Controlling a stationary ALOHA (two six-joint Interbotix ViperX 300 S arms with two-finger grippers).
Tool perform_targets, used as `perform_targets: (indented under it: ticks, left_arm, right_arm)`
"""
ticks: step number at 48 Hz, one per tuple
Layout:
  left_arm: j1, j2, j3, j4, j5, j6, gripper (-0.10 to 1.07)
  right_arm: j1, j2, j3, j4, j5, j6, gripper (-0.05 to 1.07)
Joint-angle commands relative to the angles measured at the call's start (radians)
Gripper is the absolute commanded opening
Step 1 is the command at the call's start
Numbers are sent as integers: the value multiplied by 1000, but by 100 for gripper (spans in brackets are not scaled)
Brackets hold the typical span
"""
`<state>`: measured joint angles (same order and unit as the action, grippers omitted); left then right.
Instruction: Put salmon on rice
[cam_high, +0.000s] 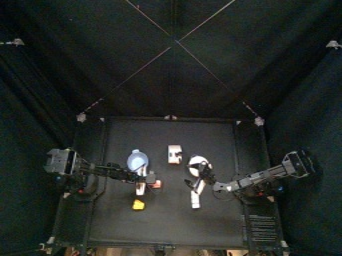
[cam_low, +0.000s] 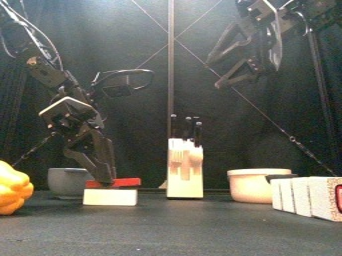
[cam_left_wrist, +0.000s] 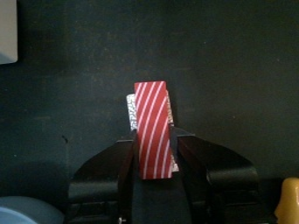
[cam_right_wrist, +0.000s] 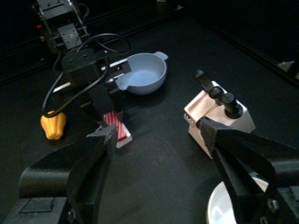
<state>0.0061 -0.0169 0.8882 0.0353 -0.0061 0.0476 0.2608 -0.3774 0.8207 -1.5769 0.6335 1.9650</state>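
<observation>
1. The left arm reaches in from the table's left side and bends down, its left gripper (cam_left_wrist: 153, 166) pointing at the tabletop close to the front-left part of the table (cam_high: 114, 225).
2. Its jaws stand apart on either side of the salmon (cam_left_wrist: 152, 127), a red strip with white stripes; whether the pads press it cannot be told.
3. In the left wrist view the salmon lies lengthwise over a white block of rice (cam_left_wrist: 131, 112), whose edge shows beside it.
4. In the front view the rice (cam_low: 110, 197) sits on the table with the red salmon (cam_low: 120, 183) at its top, the gripper reaching down to it.
5. A grey bowl (cam_low: 67, 182) stands just beside the gripper; a yellow pepper (cam_low: 12, 188) lies nearer the left front edge.
6. The knife block (cam_low: 185, 167) stands mid-table, well apart, with open tabletop between.
7. The right arm hangs raised over the right side, its right gripper (cam_right_wrist: 158, 140) with jaws spread wide and empty.
8. A white bowl (cam_low: 261, 184) and a box (cam_low: 310, 196) stand just right of the table's middle.
</observation>
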Motion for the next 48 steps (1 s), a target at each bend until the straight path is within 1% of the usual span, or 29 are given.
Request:
perform_targets:
  ticks: [1,6,16,25,29,35,41,48]
  left_arm:
    - [2,-17,-21,-5,-9,-2,75]
    - [2,-23,-21,-5,-6,-2,77]
    - [2,-41,-18,-5,-6,-2,77]
    - [-2,-92,-6,-5,-15,-2,76]
    - [-2,-110,5,-5,-41,-2,75]
    - [-3,-115,18,-3,-86,2,70]
    - [-5,-104,23,-2,-91,3,61]
    - [-5,-91,23,-2,-91,3,54]
  right_arm:
    - [-2,-12,-9,-3,3,2,104]
    - [0,-11,-9,-5,3,2,104]
    - [0,-12,-11,-3,3,2,104]
    - [0,-11,-9,-3,3,2,104]
    - [0,-11,-9,-3,2,2,104]
    - [0,-11,-11,-3,3,2,104]
    - [0,-11,-11,-3,3,2,104]
    - [0,-11,-9,-3,3,2,104]
